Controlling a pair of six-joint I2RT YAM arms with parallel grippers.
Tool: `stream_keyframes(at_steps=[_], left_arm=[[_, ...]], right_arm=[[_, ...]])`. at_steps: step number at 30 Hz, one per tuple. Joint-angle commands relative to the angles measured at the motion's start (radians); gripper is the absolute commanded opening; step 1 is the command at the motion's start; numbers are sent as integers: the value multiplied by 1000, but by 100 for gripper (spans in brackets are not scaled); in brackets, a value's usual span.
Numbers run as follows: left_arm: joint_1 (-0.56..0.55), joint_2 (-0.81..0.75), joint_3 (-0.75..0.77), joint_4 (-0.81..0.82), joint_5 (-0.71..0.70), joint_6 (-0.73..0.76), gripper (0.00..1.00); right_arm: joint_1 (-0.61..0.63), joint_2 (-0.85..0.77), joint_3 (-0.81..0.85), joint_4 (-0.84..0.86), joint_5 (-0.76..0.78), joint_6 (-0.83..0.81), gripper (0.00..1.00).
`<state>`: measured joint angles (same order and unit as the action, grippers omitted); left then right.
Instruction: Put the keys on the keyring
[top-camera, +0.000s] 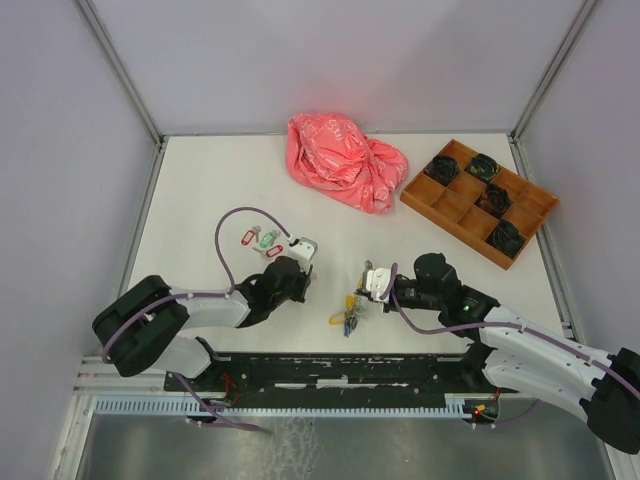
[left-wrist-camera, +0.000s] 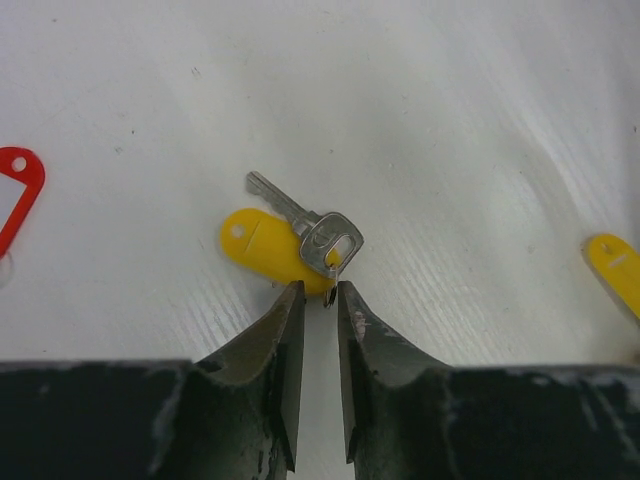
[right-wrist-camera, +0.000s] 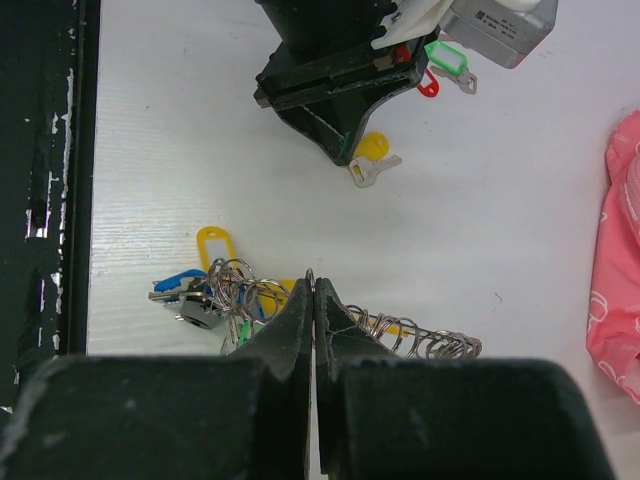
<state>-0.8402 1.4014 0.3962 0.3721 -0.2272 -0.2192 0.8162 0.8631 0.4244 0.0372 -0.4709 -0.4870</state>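
A silver key with a yellow tag (left-wrist-camera: 268, 245) lies flat on the white table. My left gripper (left-wrist-camera: 321, 290) has its tips either side of the tag's near end and its small wire loop, with only a narrow gap behind them. My right gripper (right-wrist-camera: 313, 280) is shut on the thin wire of the keyring (right-wrist-camera: 420, 340), which carries a row of small loops. A cluster of keys with blue, green and yellow tags (right-wrist-camera: 205, 295) hangs at the ring's left end. In the top view the cluster (top-camera: 348, 316) lies just below the right gripper (top-camera: 368, 285).
Loose keys with red and green tags (top-camera: 262, 240) lie behind the left wrist. A crumpled pink bag (top-camera: 345, 160) sits at the back. A wooden compartment tray (top-camera: 455, 205) holding dark objects stands back right. A black rail (right-wrist-camera: 45, 180) runs along the near table edge.
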Motion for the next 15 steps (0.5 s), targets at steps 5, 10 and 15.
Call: stream_keyframes(at_steps=[5, 10, 15], left_arm=[[-6, 25, 42, 37, -13, 37, 17], [-9, 13, 41, 36, 3, 46, 4], [-7, -46, 13, 46, -2, 49, 3]], right_arm=[[3, -15, 57, 48, -21, -4, 1], [4, -16, 57, 43, -20, -6, 0], [4, -16, 58, 41, -18, -9, 1]])
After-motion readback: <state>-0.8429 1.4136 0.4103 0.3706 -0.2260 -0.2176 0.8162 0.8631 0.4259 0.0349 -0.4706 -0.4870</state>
